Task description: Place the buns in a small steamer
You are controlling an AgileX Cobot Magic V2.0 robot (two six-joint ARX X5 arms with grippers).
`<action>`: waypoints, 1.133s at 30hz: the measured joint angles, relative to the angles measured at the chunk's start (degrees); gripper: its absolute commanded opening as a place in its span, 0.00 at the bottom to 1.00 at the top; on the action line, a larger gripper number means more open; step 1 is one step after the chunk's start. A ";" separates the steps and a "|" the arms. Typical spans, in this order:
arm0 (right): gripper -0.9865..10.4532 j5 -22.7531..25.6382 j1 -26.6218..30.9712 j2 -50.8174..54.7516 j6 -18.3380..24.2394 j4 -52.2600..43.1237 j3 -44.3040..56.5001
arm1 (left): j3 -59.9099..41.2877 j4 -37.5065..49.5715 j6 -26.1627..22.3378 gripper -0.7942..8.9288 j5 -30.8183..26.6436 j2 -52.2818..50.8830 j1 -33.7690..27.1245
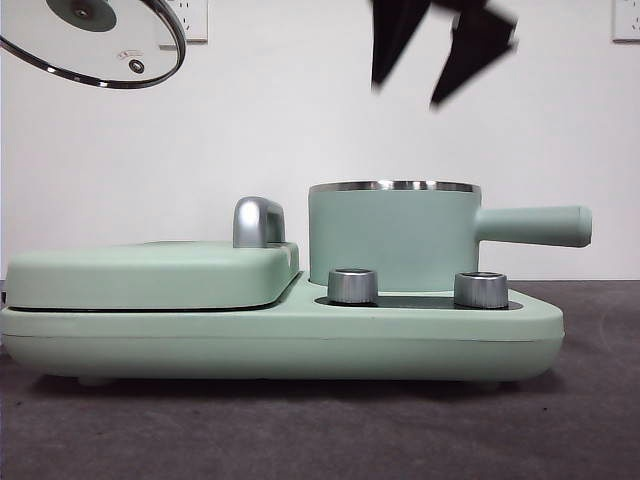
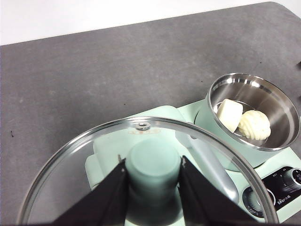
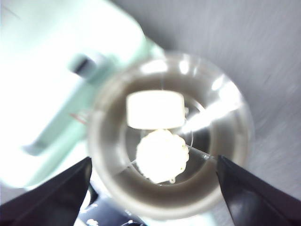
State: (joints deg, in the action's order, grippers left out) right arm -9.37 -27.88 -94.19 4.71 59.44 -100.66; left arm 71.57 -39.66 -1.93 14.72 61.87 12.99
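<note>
The small steamer (image 1: 390,235) stands uncovered on the right of the mint-green base. Both buns lie inside it, side by side: the smooth block (image 2: 229,114) (image 3: 155,109) and the ridged shell-shaped one (image 2: 255,125) (image 3: 162,155). My right gripper (image 1: 408,92) (image 3: 153,188) hangs open above the pot with nothing between its jaws, and it is blurred. My left gripper (image 2: 153,165) is shut on the green knob of the glass lid (image 1: 90,40) (image 2: 141,141), which it holds high at the left, over the griddle.
The flat hinged griddle (image 1: 150,275) with its chrome handle (image 1: 258,220) fills the left of the base. Two steel dials (image 1: 352,285) (image 1: 480,288) face front. The pot's straight handle (image 1: 535,225) points right. Dark grey mat (image 1: 320,430) lies all around.
</note>
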 measured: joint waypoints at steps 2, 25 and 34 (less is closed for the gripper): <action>0.44 -1.01 -0.61 6.60 0.00 -5.18 1.97 | 0.00 0.00 0.00 0.09 0.00 0.00 0.00; 0.44 3.41 -6.16 53.88 -4.07 -35.67 61.59 | 0.00 0.00 0.02 0.09 -0.02 0.00 0.90; 0.44 11.04 -6.16 68.83 -7.52 -25.03 64.61 | 0.00 2.54 0.02 0.09 -0.02 3.98 7.10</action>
State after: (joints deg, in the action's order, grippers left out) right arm 1.67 -34.04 -25.36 -2.81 34.41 -36.05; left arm 71.57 -37.12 -1.91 14.70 65.84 20.10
